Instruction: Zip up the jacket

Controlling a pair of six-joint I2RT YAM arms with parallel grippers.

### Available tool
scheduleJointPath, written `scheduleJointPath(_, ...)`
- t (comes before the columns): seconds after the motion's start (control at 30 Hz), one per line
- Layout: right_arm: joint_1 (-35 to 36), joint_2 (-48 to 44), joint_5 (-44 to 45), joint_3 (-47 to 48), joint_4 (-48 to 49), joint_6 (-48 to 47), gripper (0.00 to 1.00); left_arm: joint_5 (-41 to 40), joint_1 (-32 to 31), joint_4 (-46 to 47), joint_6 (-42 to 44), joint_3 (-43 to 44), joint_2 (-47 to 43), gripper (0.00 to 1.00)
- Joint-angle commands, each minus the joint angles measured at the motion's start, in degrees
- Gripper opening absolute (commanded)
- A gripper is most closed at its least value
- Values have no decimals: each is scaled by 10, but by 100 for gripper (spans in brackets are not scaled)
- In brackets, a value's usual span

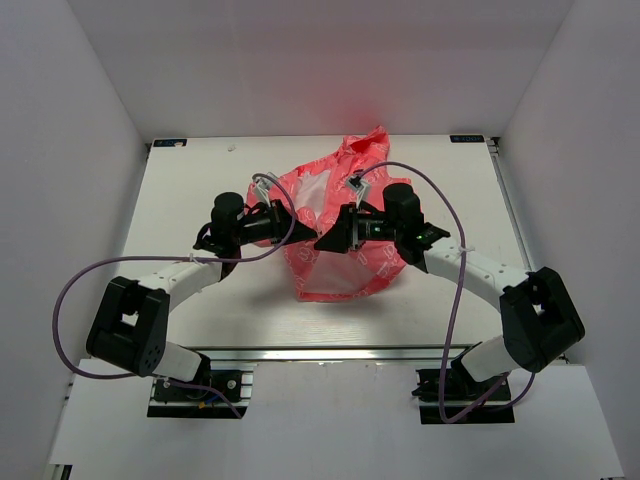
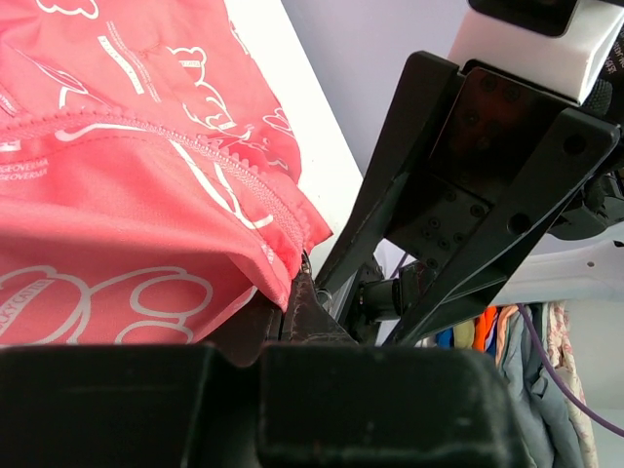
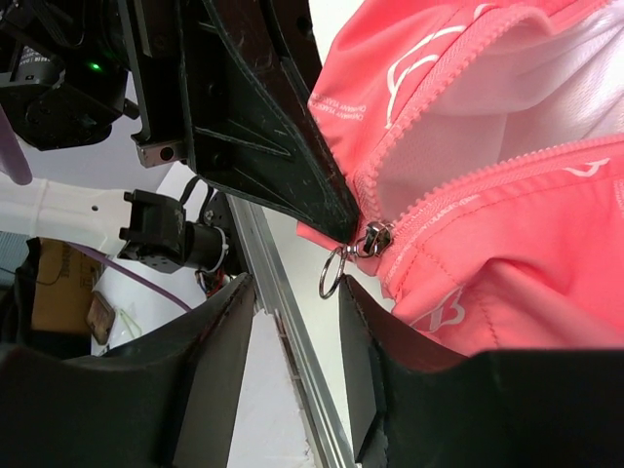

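Pink jacket [image 1: 345, 270] clamped in left gripper [image 2: 295, 310]. Right gripper [image 3: 297, 292] half-wide around zipper pull [image 3: 373, 240]; might close short, missing it.

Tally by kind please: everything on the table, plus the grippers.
jacket: 1
zipper slider: 1
grippers: 2 (left gripper, right gripper)
table: 1
Total: 5

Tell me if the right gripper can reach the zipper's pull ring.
Probably yes: the pull ring hangs free just ahead of the right gripper, its fingers parted, nothing between; the left gripper holds the jacket beside it.
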Motion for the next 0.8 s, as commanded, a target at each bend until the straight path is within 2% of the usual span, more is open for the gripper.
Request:
scheduleJointPath(0.0,2,8,9,26,19,0,47,10,-3,14,7,1,-15,0)
scheduleJointPath(0.13,2,17,16,27,27,8,47,11,-4,13,9,1,-20,0)
scheduleJointPath(0.2,5,22,14,32,27,7,40,10,-4,12,9,0,-22,0)
scheduleJointPath(0.33,9,24,18,32,23,3,34,7,-5,11,8,0,-22,0)
scheduleJointPath(0.5,10,19,21,30,26,9,11,4,-7,12,8,0,-22,0)
scheduleJointPath(0.57,10,17,26,25,36,12,7,5,-8,9,8,0,-22,0)
scheduleJointPath(0.6,9,12,31,23,39,17,0,3,-8,5,9,0,-23,0)
scheduleJointPath(0.77,10,-19,58,15,41,-1,0,0,-8,-42,37,3,-26,0)
